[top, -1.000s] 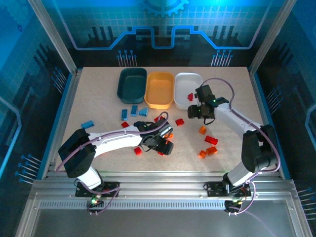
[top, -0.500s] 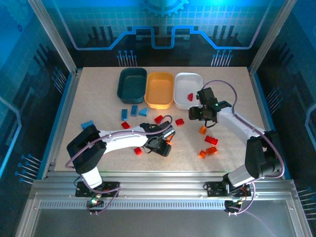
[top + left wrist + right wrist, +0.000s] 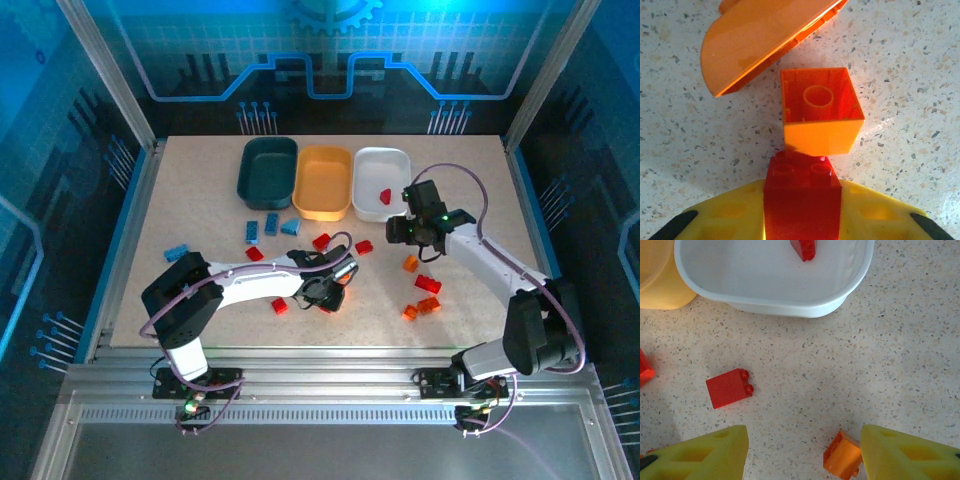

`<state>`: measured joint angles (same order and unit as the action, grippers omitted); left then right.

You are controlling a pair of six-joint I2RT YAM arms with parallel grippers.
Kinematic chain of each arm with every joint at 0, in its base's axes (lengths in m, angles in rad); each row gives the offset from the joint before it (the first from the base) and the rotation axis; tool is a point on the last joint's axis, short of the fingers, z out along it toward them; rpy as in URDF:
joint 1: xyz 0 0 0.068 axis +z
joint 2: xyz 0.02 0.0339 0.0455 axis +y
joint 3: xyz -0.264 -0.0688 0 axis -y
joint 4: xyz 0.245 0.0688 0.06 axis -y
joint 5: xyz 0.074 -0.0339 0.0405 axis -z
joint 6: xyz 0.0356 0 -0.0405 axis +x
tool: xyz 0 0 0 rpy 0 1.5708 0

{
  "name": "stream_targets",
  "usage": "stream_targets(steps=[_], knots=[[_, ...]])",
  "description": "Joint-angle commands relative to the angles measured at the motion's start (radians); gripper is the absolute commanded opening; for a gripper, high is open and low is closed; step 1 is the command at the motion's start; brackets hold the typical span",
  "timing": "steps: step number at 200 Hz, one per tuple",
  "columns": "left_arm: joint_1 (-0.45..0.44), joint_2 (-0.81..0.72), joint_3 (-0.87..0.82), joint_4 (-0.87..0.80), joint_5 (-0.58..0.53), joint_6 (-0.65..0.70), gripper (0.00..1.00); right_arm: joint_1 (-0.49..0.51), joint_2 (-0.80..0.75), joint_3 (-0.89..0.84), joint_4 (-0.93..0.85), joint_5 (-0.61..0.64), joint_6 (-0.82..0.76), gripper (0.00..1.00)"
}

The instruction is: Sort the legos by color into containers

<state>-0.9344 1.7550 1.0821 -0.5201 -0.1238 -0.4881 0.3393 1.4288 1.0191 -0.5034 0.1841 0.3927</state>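
At the left of the bench (image 3: 195, 205), blue bricks (image 3: 271, 224) are seen lying loose in front of the dark teal tray (image 3: 268, 168). Nearer the arms, the left hand (image 3: 323, 296) is clenched on a red brick (image 3: 802, 200), and a hollow orange brick (image 3: 820, 112) is turned open side up just beyond it. The yellow-orange tray (image 3: 322, 182) is set mid-row, a single red piece (image 3: 385, 194) is seen in the white tray (image 3: 372, 168), and the right hand (image 3: 802, 437) is held released just in front of that tray, with a small orange brick (image 3: 842, 460) on the bench beside its right finger.
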Motion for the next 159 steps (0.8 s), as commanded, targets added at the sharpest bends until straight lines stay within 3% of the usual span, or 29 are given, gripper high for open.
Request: stream_targets(steps=[1, 46, 81, 136, 159], knots=[[-0.006, -0.025, 0.003, -0.024, 0.006, -0.007, 0.27, -0.004, -0.024, -0.012, 0.013, 0.017, 0.011, 0.61], [-0.006, -0.079, 0.090, -0.120, -0.001, 0.010, 0.23, -0.018, -0.038, -0.013, 0.014, 0.028, 0.018, 0.61], [0.041, -0.048, 0.294, -0.186, 0.033, 0.065, 0.22, -0.079, -0.057, -0.059, 0.051, -0.021, 0.081, 0.59], [0.166, 0.280, 0.765, -0.141, 0.070, 0.132, 0.22, -0.217, -0.161, -0.206, 0.153, -0.152, 0.181, 0.59], [0.171, 0.440, 0.973, -0.148, -0.004, 0.178, 0.22, -0.219, -0.205, -0.240, 0.175, -0.157, 0.188, 0.59]])
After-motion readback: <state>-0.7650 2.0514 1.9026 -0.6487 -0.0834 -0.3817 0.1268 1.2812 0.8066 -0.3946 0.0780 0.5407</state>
